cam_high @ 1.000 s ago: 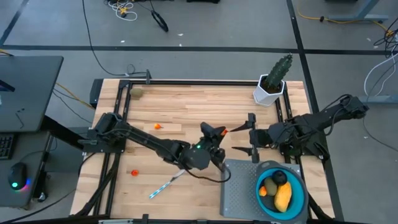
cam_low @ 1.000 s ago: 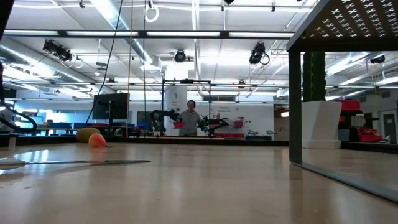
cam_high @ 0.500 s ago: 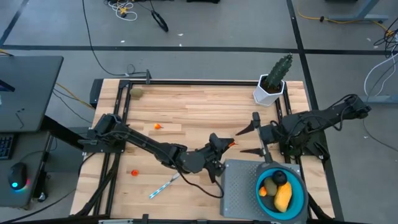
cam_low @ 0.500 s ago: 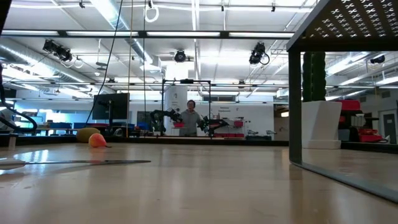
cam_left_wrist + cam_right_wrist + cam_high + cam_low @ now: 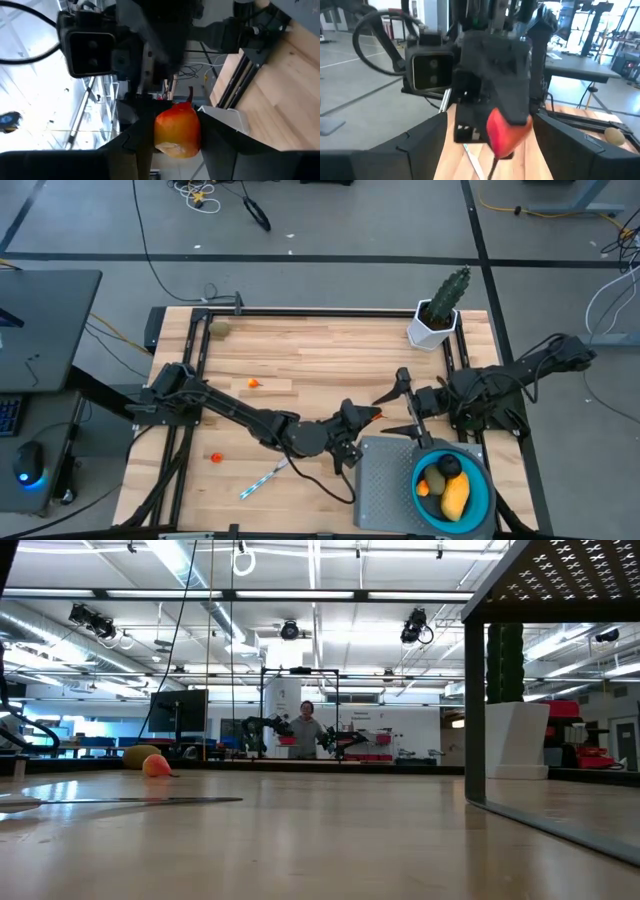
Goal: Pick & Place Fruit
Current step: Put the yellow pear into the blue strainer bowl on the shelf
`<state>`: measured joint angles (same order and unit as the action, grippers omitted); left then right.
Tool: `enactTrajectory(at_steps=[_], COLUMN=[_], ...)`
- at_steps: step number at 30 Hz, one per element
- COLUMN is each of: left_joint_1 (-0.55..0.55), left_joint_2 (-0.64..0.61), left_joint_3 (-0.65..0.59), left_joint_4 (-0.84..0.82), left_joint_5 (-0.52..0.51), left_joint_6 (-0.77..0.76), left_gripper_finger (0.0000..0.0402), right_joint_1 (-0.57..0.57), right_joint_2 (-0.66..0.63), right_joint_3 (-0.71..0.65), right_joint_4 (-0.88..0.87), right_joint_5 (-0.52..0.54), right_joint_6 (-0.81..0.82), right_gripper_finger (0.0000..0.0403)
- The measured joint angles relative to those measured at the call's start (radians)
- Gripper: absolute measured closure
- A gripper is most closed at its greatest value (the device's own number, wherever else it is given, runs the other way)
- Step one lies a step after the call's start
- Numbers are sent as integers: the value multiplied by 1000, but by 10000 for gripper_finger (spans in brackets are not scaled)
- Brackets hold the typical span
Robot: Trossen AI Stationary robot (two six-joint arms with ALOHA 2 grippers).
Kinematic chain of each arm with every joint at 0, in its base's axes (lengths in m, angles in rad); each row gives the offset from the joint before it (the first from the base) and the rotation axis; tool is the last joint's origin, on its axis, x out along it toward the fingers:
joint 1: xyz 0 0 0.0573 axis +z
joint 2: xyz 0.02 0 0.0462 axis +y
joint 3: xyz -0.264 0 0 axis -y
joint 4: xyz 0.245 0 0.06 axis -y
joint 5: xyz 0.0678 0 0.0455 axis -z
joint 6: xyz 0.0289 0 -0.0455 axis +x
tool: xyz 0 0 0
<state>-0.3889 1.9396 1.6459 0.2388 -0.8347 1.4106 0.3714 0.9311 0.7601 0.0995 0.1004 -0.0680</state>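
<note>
The left gripper's (image 5: 362,413) fingers (image 5: 227,150) were clamped on a small orange-red fruit piece (image 5: 177,130), which sat pinched between them with its dark stem sticking out past the tips. In the high view this piece (image 5: 373,411) showed as a speck at the end of the left arm, raised over the wood just beside the far left corner of the grey perforated tray (image 5: 385,480).

The right gripper (image 5: 405,402) faced the left one from close by, its two fingers (image 5: 420,142) spread wide with nothing between them. In the right wrist view the held red piece (image 5: 506,131) showed between those parted fingers, though whether it actually lay in the gap or only in front of it could not be told.

The blue bowl (image 5: 484,480) stood on the far side of the grey tray from the left gripper. It held the yellow oblong fruit (image 5: 455,496), the black ball (image 5: 449,466), an olive-brown oval (image 5: 437,478) and an orange bit (image 5: 423,488).

Other pieces lay well away from the tray: one orange-red piece (image 5: 254,383) on the boards beside the left arm, another (image 5: 216,457) near the table's left rail, and an olive-coloured fruit (image 5: 219,329) at the far left corner. A white-and-blue stick (image 5: 262,479) lay just to the left of the tray. The cactus in a white pot (image 5: 440,312) stood at the table's far right corner, well apart from the tray.
</note>
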Motion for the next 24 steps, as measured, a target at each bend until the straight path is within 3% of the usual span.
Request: enactTrajectory(at_steps=[12, 24], left_joint_1=[1, -5], left_joint_2=[0, 0], left_joint_3=[0, 0], left_joint_4=[8, 5], left_joint_5=[-9, -6], left_joint_6=[13, -9], left_gripper_finger=[259, 260], right_joint_1=[0, -1], right_joint_2=[57, 57], right_joint_3=[-3, -3], right_joint_4=[70, 62], right_joint_5=[4, 11], right_joint_6=[-17, -26], right_gripper_finger=[114, 261])
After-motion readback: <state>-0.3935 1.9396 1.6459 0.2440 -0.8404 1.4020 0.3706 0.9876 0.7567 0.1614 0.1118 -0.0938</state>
